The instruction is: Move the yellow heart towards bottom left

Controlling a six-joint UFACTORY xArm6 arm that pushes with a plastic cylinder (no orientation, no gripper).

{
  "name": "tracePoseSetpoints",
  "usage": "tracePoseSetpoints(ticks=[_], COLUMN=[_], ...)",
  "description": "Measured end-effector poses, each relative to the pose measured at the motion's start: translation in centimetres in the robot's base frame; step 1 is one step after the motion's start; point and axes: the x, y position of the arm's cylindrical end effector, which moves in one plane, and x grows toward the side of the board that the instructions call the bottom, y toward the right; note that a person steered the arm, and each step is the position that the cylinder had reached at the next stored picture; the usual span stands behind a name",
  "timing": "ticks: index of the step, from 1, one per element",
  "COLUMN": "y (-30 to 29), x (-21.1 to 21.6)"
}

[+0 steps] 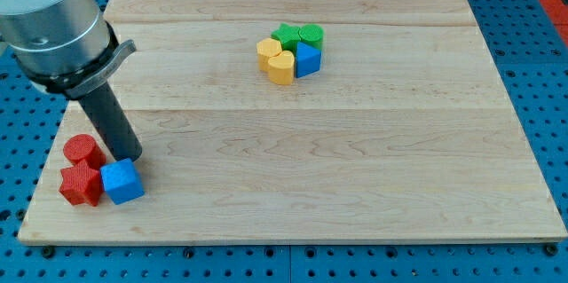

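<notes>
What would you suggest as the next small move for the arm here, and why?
Probably lift away from the bottom-left and travel to the upper right of the yellow heart. My tip sits right beside the blue cube, far from the heart, which is packed against the green blocks and blue block.

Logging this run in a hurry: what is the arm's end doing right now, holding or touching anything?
No gripper here, only a rod: my tip holds nothing. It sits at the view's bottom left, right by the blue cube, beside the two red blocks, far from the yellow heart.
</notes>
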Motion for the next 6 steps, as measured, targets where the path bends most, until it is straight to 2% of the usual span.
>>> tracePoseSetpoints(ticks=[1,2,3,4,5,6], y=[3.8,5.3,14.3,25.0,32.4,33.2], x=[-0.5,0.3,0.0,-2.8,-8.5,-14.7])
